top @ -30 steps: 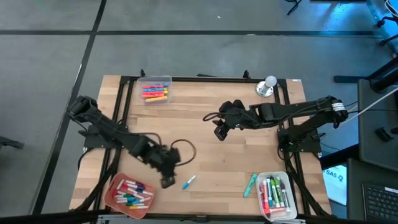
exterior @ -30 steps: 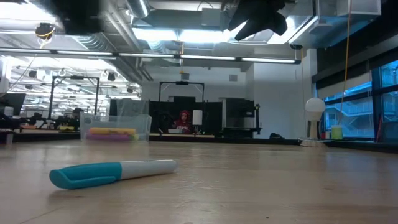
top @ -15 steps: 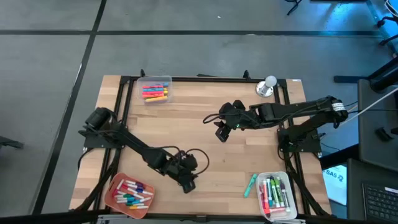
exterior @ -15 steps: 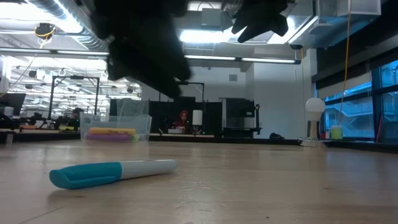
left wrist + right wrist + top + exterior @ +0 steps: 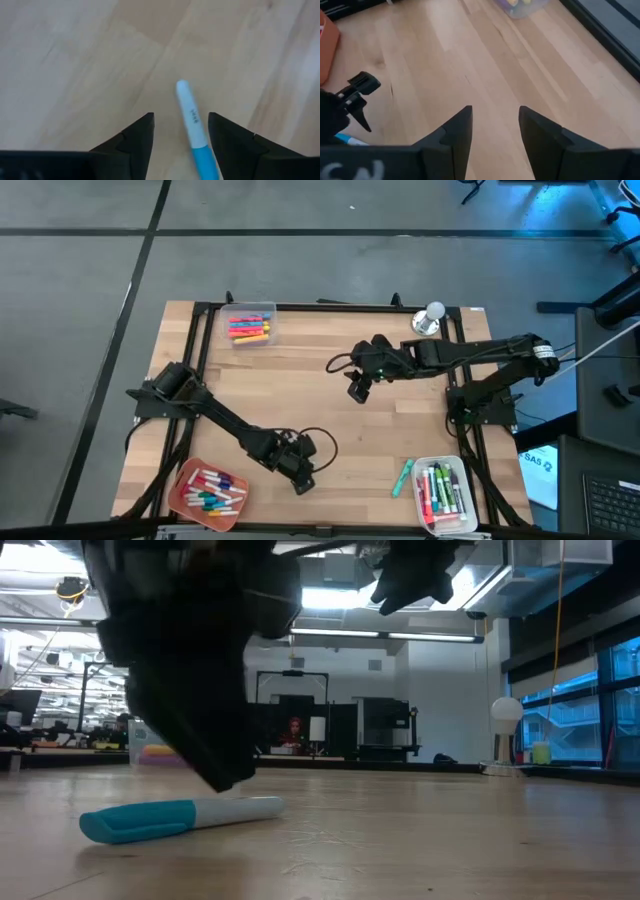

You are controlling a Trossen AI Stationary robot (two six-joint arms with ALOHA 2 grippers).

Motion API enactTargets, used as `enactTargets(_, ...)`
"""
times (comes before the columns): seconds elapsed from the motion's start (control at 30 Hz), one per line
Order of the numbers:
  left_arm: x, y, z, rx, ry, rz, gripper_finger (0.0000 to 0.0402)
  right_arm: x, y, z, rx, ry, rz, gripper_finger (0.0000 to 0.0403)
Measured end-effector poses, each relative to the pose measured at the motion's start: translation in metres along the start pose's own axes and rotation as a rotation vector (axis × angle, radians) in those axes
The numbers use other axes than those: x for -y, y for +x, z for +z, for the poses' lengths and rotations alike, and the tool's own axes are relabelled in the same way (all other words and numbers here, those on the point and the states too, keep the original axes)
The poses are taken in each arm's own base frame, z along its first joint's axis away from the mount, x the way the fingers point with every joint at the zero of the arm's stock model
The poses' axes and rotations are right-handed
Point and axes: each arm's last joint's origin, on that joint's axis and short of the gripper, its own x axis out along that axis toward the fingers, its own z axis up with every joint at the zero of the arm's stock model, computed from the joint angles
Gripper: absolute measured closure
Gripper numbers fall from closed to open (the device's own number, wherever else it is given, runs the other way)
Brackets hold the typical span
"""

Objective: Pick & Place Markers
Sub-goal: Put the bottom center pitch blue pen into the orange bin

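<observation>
A marker with a white barrel and a blue cap (image 5: 193, 124) lies flat on the wooden table near its front edge (image 5: 180, 817). My left gripper (image 5: 181, 116) is low over it, slanting down, open, with one finger on either side of the barrel and apart from it (image 5: 300, 476). In the low view the left gripper (image 5: 205, 730) hangs dark just behind the marker. My right gripper (image 5: 358, 388) hovers open high above the table's middle, nothing between its fingers (image 5: 495, 109). A teal marker (image 5: 402, 477) lies on the table at the front right.
An orange tray (image 5: 185, 498) with several markers sits at the front left. A white bin (image 5: 462, 510) of green and red markers stands at the front right, and a clear bin (image 5: 250, 311) of markers at the back left. A white round bulb on a silver base (image 5: 430, 318) stands at the back right.
My left gripper has swung toward the table's right edge and come down from beside the orange tray. It now stands over the blue-capped marker, close to the table. The marker has not moved.
</observation>
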Motion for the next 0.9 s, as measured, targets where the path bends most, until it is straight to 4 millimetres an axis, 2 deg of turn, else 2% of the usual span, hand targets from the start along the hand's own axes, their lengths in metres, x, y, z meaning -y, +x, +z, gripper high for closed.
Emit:
enactTargets(0.23, 0.005, 0.013, -0.017, -0.020, 0.075, 0.028, 0.0233, 0.010, 0.008, 0.004, 0.000, -0.048, -0.040, 0.0242)
enactTargets(0.37, 0.002, 0.020, -0.024, -0.055, 0.094, 0.070, 0.0245, 0.017, 0.014, 0.007, -0.001, -0.009, -0.063, 0.0242)
enactTargets(0.53, -0.010, 0.015, -0.026, -0.127, 0.170, 0.170, 0.0293, 0.020, 0.016, 0.009, 0.004, 0.037, -0.071, 0.0242)
enactTargets(0.7, -0.018, 0.015, -0.014, -0.140, 0.210, 0.182, 0.0367, 0.018, 0.016, 0.012, 0.036, 0.057, -0.047, 0.0242)
enactTargets(0.9, -0.037, 0.010, 0.011, -0.100, 0.234, 0.253, 0.0374, 0.017, 0.016, 0.015, 0.067, 0.131, -0.037, 0.0242)
